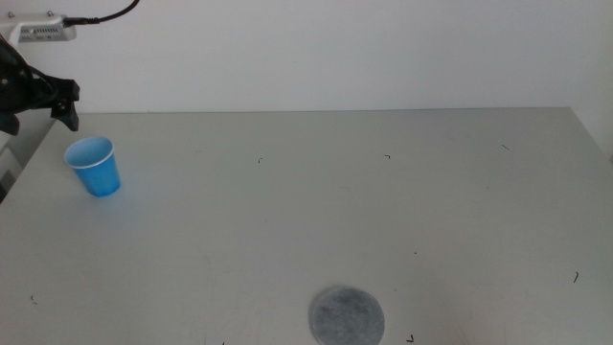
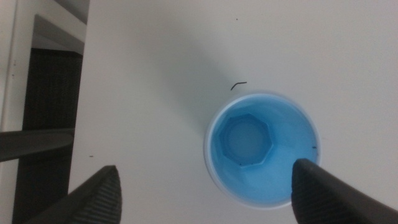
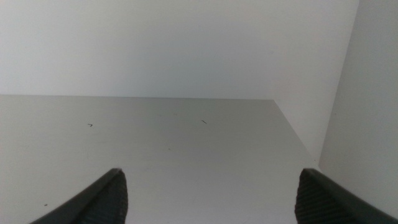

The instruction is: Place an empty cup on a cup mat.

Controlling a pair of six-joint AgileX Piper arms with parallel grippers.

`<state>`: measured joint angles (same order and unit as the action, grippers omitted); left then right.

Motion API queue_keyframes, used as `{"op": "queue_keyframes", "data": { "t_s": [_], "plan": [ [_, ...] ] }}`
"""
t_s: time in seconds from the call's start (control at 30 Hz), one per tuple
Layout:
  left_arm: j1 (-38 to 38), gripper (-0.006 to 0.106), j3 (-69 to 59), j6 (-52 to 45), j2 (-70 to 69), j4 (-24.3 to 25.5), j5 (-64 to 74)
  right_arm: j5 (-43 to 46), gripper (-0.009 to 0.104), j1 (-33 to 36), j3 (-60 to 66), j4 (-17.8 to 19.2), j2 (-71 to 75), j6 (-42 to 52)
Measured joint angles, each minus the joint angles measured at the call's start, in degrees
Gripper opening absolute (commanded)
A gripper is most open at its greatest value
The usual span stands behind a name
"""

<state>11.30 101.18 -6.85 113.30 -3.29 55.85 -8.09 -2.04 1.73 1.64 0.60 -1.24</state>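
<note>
1. i count one cup (image 1: 93,166), upright on the bench (image 1: 316,201) at its far left.
2. one cup mat (image 1: 346,316) lies flat at the near edge, well apart.
3. left end effector (image 2: 205,190) hovers above the cup, jaws apart.
4. right end effector (image 3: 208,196) has its jaws apart, holding nothing.

The cup (image 1: 94,166) is showing bright blue with a white rim; the mat (image 1: 347,316) is showing speckled grey.

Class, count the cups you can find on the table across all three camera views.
1. The cup stands upright at the table's far left, below the open left end effector.
</note>
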Motion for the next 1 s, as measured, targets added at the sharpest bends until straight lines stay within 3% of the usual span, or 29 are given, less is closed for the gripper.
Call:
{"op": "queue_keyframes", "data": {
  "t_s": [0.27, 0.37, 0.5, 0.67, 0.7, 1.0],
  "plan": [
    [0.58, 0.105, 0.07, -1.64, 8.11, -1.31, -4.93, 0.00, 0.094, 0.00, 0.00, 0.00, 0.00, 0.00],
    [0.58, 0.099, 0.11, -1.89, 10.63, -1.36, -5.86, 0.00, 0.094, 0.00, 0.00, 0.00, 0.00, 0.00],
    [0.58, 0.071, 0.11, -1.88, 12.97, -1.36, -6.89, 0.00, 0.094, 0.00, 0.00, 0.00, 0.00, 0.00],
    [0.58, 0.008, 0.11, -2.32, 13.36, -3.87, -7.38, 0.00, 0.094, 0.00, 0.00, 0.00, 0.00, 0.00],
    [0.58, 0.000, 0.17, -2.33, 13.36, -4.65, -7.46, 0.00, 0.094, 0.00, 0.00, 0.00, 0.00, 0.00],
    [0.58, 0.000, 0.38, -2.33, 12.09, -6.22, -6.11, 0.00, 0.094, 0.00, 0.00, 0.00, 0.00, 0.00]
  ]
}}
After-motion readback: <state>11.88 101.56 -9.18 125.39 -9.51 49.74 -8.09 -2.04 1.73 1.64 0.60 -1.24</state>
